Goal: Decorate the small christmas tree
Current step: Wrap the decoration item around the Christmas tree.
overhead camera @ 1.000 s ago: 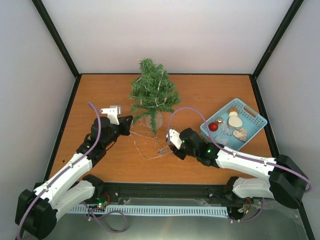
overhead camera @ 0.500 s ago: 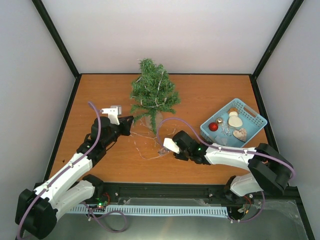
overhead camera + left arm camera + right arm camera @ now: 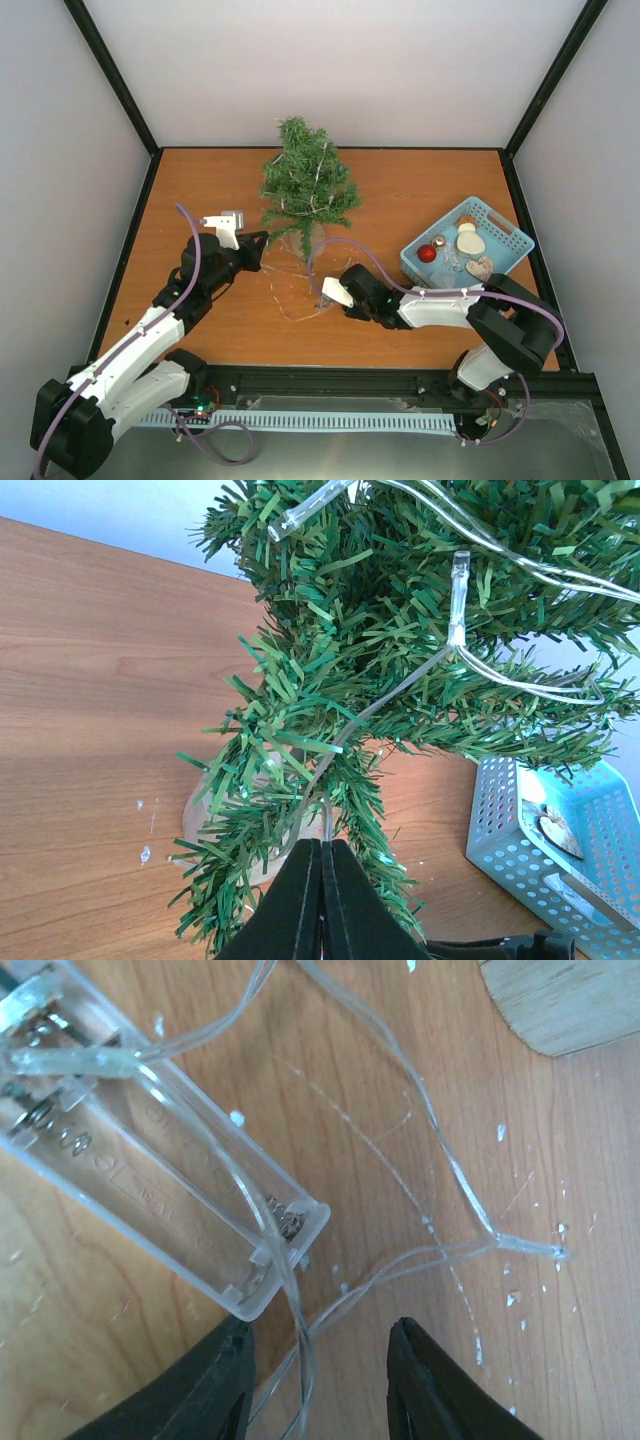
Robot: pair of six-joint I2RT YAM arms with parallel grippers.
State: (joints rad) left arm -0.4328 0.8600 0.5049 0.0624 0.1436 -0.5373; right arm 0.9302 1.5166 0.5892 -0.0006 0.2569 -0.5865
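The small christmas tree (image 3: 306, 190) stands at the back middle of the table on a pale base (image 3: 302, 246), with a clear light string (image 3: 318, 178) draped over its branches. My left gripper (image 3: 257, 250) is at the tree's lower left, shut on the light string's wire (image 3: 327, 822) under the lowest branches (image 3: 330, 720). My right gripper (image 3: 326, 296) is open, low over the table in front of the tree. Its fingers straddle loose wire (image 3: 300, 1350) beside the clear battery box (image 3: 150, 1160). The tree's base edge shows in the right wrist view (image 3: 570, 1000).
A blue basket (image 3: 508, 240) at the right holds a red ball (image 3: 427, 253), a small gold ball and pale ornaments. It also shows in the left wrist view (image 3: 498, 820). Loose wire loops (image 3: 290, 300) lie on the table in front of the tree.
My right gripper has moved left and reached lower toward the battery box and loose wire. The left arm has not moved.
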